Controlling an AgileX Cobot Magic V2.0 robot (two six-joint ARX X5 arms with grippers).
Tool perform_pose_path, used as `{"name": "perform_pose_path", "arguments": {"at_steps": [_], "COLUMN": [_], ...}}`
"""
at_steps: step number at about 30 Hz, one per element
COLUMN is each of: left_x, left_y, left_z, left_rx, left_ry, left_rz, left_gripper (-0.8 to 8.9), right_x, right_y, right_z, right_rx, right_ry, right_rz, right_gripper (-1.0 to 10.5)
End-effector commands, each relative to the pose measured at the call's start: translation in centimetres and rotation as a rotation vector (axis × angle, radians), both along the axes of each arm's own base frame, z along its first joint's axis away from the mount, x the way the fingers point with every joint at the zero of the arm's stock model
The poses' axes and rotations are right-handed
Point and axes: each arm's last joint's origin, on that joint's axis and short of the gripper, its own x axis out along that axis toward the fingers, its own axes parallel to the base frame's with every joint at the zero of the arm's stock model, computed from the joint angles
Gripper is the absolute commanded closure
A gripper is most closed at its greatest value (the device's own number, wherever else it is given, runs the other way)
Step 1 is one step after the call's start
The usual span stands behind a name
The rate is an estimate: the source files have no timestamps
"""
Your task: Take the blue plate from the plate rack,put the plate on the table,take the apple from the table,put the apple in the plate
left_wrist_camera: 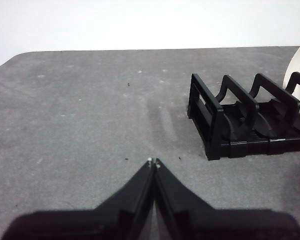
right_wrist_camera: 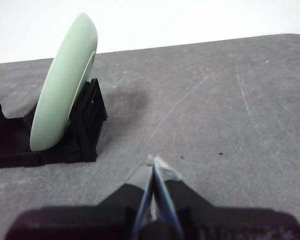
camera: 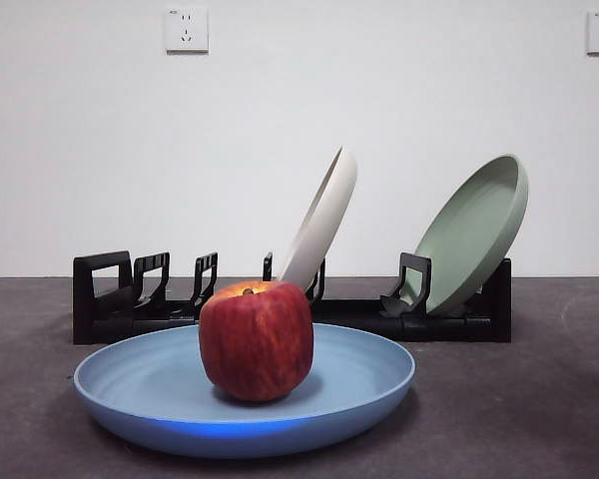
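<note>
Only in the front view we see the apple (camera: 257,340) on the blue plate (camera: 160,384), lower centre. Both wrist views show the left gripper (left_wrist_camera: 153,161) and right gripper (right_wrist_camera: 153,161) pressed together above the grey table (left_wrist_camera: 90,125), seemingly holding nothing.

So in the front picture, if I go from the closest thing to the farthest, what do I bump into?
Blue plate lying on the table → apple sitting in it → plate rack holding the cream-white plate and the pale green plate → wall.
</note>
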Motion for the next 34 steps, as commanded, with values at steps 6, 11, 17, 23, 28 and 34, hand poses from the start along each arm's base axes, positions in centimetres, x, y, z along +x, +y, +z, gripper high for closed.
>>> {"name": "perform_pose_path", "arguments": {"at_steps": [6, 11, 17, 23, 28, 34], "left_x": [0.05, 0.05, 0.05, 0.05, 0.05, 0.05], "left_y": [0.03, 0.04, 0.03, 0.03, 0.03, 0.03], "left_z": [-0.41, -0.41, -0.41, -0.41, -0.41, -0.41], "left_rx": [0.008, 0.008, 0.008, 0.008, 0.008, 0.008], "left_ry": [0.009, 0.009, 0.009, 0.009, 0.009, 0.009], "left_rz": [0.003, 0.004, 0.003, 0.003, 0.003, 0.003], "left_gripper": [8.16, 8.16, 8.16, 8.16, 8.16, 8.16], "right_x": [0.08, 0.08, 0.08, 0.08, 0.08, 0.08], "right_y": [-0.01, -0.02, -0.03, -0.03, -0.03, -0.03], "right_z": [-0.76, -0.75, -0.74, -0.73, -0.73, -0.73], "right_rx": [0.032, 0.082, 0.082, 0.082, 0.082, 0.082], "right_ry": [0.012, 0.012, 0.011, 0.011, 0.011, 0.011], "right_rz": [-0.005, -0.016, -0.019, -0.019, -0.019, -0.019], "right_gripper": [9.5, 9.5, 9.5, 9.5, 9.5, 9.5]}}
